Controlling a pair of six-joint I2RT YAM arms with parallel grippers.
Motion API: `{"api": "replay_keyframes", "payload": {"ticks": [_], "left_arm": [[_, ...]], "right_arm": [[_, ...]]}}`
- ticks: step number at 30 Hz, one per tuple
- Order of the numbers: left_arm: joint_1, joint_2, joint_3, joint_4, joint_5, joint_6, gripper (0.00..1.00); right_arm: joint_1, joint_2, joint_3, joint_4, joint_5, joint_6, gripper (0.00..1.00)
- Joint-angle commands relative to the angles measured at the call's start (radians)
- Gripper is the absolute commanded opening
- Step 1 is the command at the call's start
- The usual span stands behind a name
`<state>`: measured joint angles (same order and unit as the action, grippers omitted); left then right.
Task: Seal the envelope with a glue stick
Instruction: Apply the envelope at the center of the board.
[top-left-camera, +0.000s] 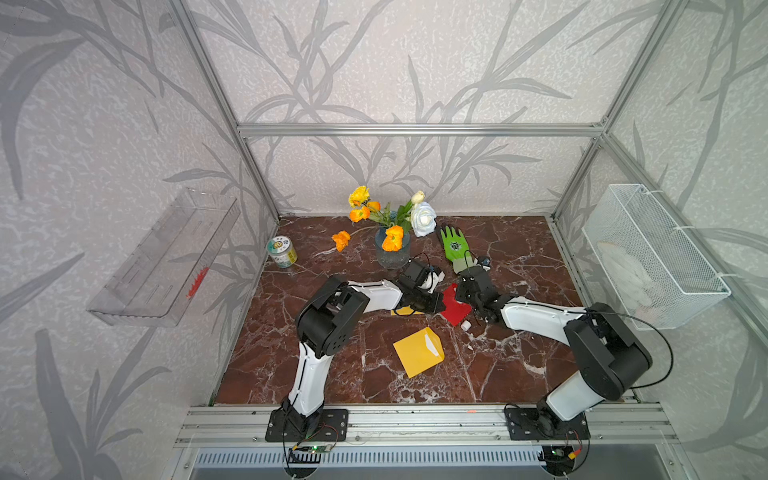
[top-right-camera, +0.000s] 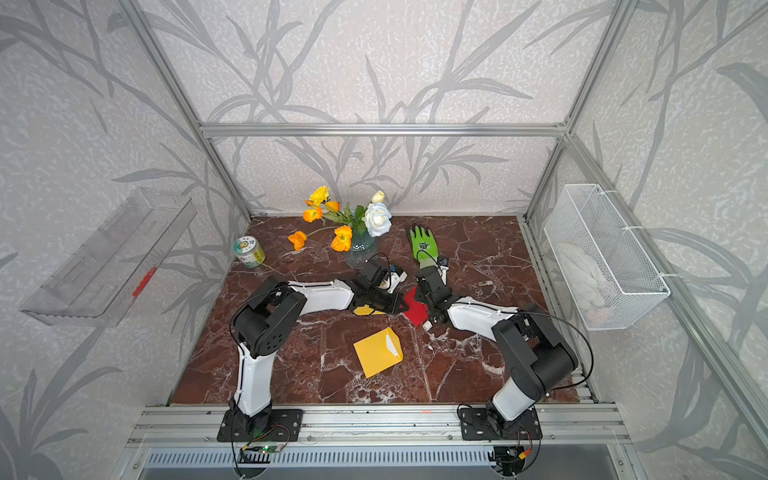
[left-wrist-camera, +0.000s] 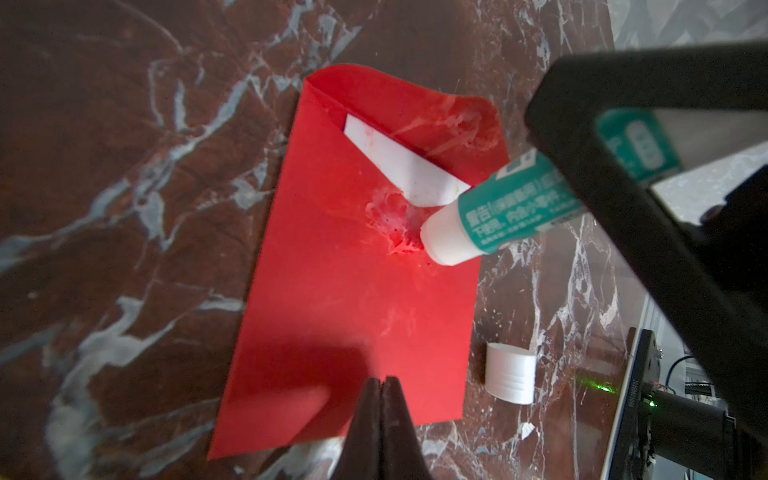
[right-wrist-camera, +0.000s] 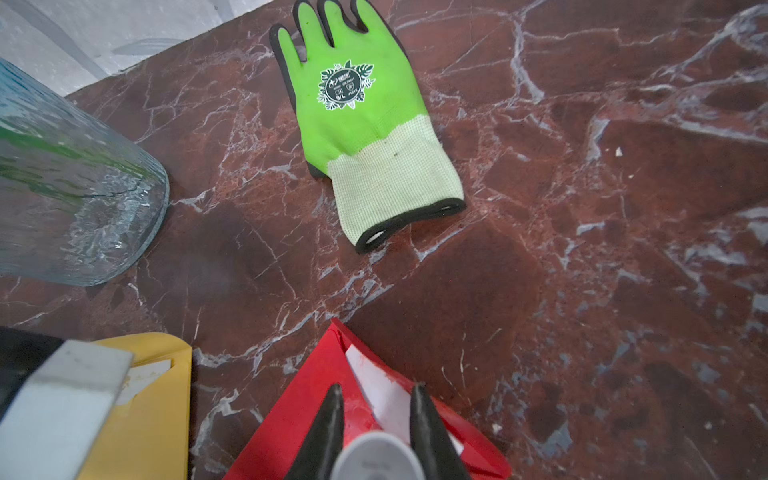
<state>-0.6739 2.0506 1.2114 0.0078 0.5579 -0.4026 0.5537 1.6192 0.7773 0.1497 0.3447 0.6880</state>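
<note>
The red envelope (left-wrist-camera: 332, 291) lies flat on the marble table with its flap open, and also shows in both top views (top-left-camera: 456, 309) (top-right-camera: 415, 311). My right gripper (right-wrist-camera: 376, 386) is shut on the glue stick (left-wrist-camera: 511, 208), a white tube with a teal label. The uncapped end of the stick presses on a smear of glue (left-wrist-camera: 390, 224) beside a white strip (left-wrist-camera: 399, 162) under the flap. Its white cap (left-wrist-camera: 510, 378) lies on the table next to the envelope. My left gripper (left-wrist-camera: 384, 380) is shut with nothing between its fingers, tips over the envelope's end opposite the flap.
A yellow envelope (top-left-camera: 417, 351) lies nearer the front, and another one (right-wrist-camera: 145, 395) sits partly under the left arm. Behind the grippers stand a glass vase of flowers (top-left-camera: 392, 249), a green glove (top-left-camera: 455, 247) and a tin can (top-left-camera: 282, 251). A wire basket (top-left-camera: 652, 253) hangs on the right wall.
</note>
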Motion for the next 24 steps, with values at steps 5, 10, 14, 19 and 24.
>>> {"api": "replay_keyframes", "payload": {"ticks": [5, 10, 14, 19, 24], "left_arm": [[0.000, 0.036, 0.052, -0.057, -0.050, 0.045, 0.00], [-0.003, 0.051, 0.057, -0.066, -0.062, 0.044, 0.00], [-0.007, 0.066, 0.060, -0.072, -0.058, 0.039, 0.00], [-0.011, 0.078, 0.080, -0.114, -0.078, 0.041, 0.00], [-0.013, 0.105, 0.108, -0.163, -0.070, 0.035, 0.00]], "right_arm": [[0.005, 0.046, 0.037, 0.017, 0.025, 0.011, 0.00], [0.006, 0.058, 0.039, 0.004, 0.033, 0.008, 0.00], [0.008, 0.074, 0.040, 0.005, 0.026, 0.013, 0.00], [0.011, 0.082, 0.050, 0.003, 0.028, 0.016, 0.00], [0.014, 0.120, 0.075, -0.011, 0.041, 0.024, 0.00]]}}
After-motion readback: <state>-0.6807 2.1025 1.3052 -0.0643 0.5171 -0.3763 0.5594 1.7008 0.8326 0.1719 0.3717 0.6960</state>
